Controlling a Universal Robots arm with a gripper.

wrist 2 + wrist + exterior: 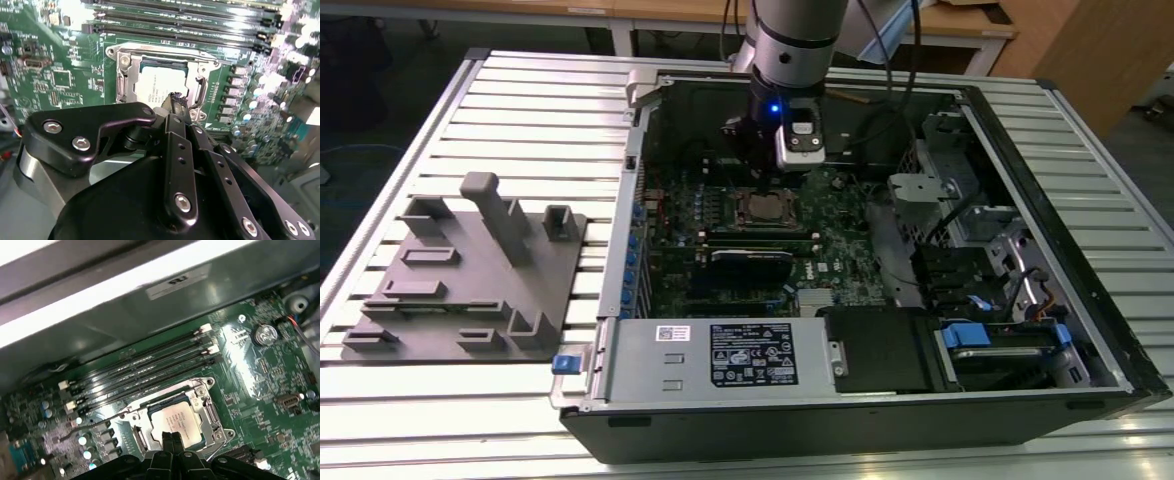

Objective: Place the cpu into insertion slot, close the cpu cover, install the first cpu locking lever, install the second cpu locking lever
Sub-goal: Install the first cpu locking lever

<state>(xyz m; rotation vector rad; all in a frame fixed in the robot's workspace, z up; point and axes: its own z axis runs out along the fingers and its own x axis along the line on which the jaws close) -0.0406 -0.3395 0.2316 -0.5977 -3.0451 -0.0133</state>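
Note:
The cpu (pixel 767 209) lies flat in the insertion slot (pixel 207 385) on the green motherboard, its pale metal face up (pixel 156 84) (pixel 183 421). The silvery cpu cover (pixel 203 408) appears to lie down around the chip, its cut-out showing the face. A thin lever rod (pixel 95 425) sticks out from the socket's corner over the board. My gripper (pixel 766 190) hangs straight over the socket. Its two black fingers are pressed together just above the chip's edge (pixel 177 98) (pixel 169 439), shut with nothing seen between them.
Long black memory slots (pixel 145 371) run beside the socket, towards the case wall (pixel 125 305). In the exterior view a grey fixture plate (pixel 467 270) lies at the left outside the case; a power supply (pixel 720 352) and drive cage (pixel 987 250) crowd the case.

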